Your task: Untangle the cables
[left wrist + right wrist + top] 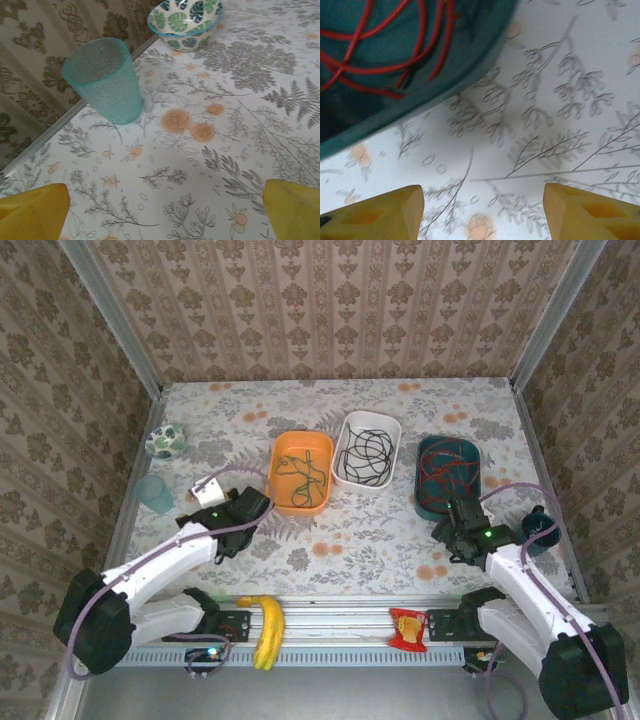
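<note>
- Green cable: loose, crossing loops inside the orange tray, the leftmost of three trays in a row at the middle of the surface.
- Black cable: rounder coils in the white tray, just right of the orange one (rims close, contact hard to judge).
- Red cable: heaped in the teal tray, farthest right and set a little apart from the white tray; in the right wrist view, red strands crossing over the dark tray floor, the tray wall cutting across the upper left.
- Right pincer: open, nothing between the yellow fingers, over bare floral cloth just beside the teal tray's near rim.
- Left pincer: spread very wide, nothing held, yellow fingertips at the two bottom corners of its wrist view; over bare surface left of the orange tray, pointed toward the left wall.
- Ahead of the left pincer: an upright turquoise cup near the surface's left edge and, beyond it, a leaf-patterned bowl (empty as far as visible).
- Near edge, between the arm bases: a banana on the left and a red snack packet on the right.
- Far right: a small dark blue cup beside the right arm.
</note>
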